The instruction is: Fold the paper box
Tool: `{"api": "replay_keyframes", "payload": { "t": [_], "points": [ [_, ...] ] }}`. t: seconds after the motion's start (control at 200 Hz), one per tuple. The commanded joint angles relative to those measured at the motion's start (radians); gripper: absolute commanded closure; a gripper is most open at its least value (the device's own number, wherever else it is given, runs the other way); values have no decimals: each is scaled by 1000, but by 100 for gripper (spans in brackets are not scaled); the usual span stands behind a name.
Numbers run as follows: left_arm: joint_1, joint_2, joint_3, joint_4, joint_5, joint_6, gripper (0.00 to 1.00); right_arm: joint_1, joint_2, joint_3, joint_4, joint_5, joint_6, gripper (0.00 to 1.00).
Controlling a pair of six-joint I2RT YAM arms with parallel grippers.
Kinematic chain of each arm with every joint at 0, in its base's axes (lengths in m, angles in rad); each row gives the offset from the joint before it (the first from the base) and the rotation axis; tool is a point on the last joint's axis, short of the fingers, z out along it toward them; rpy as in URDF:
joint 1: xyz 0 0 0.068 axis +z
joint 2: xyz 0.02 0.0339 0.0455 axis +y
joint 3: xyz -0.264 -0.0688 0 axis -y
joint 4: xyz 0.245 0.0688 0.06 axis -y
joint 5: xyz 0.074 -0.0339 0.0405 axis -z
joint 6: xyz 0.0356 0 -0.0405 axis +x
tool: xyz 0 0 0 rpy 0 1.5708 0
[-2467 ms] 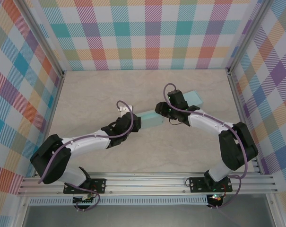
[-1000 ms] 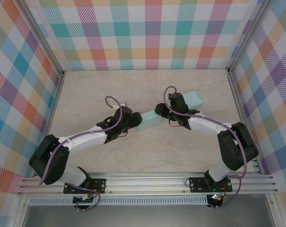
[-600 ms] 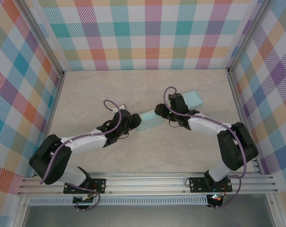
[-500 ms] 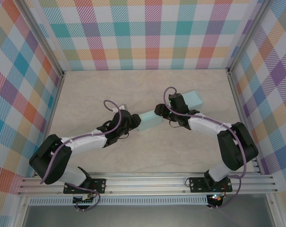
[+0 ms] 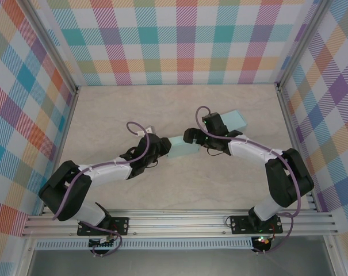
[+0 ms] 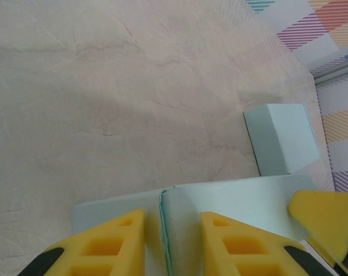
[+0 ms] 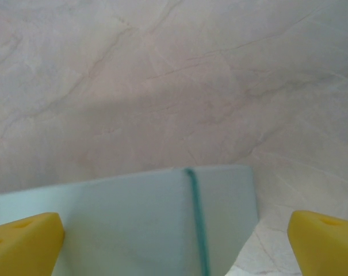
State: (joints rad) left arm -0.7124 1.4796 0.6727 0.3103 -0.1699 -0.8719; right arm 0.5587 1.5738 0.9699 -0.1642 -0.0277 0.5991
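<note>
box: paper box (image 5: 182, 146) mid-table, between both arms | left gripper (image 6: 172, 244): jaws narrow about its seamed end (pinching or not, cannot tell) | right gripper (image 7: 174, 236): spread wide, straddling box, holding nothing | handling: likely light, thin, crushable; take flaps near creases, gently

Bright, even light falls from above. Soft grey shadows lie on the table (image 7: 133, 109); the near paper box (image 7: 133, 224) looks slightly blurred.

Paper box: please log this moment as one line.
paper box: on table | left gripper: over box seam, grip unclear | right gripper: open, straddling box
</note>
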Motion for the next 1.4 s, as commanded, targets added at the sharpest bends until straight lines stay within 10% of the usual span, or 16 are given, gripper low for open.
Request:
{"api": "replay_keyframes", "payload": {
  "t": [0.0, 1.394],
  "points": [
    [-12, 82, -58, -269, 1, -1, 74, 32, 6, 43, -113, -28, -69, 0],
    [-29, 96, -9, -333, -30, 24, 77, 105, 189, 429, -477, 169, -253, 0]
  ]
}}
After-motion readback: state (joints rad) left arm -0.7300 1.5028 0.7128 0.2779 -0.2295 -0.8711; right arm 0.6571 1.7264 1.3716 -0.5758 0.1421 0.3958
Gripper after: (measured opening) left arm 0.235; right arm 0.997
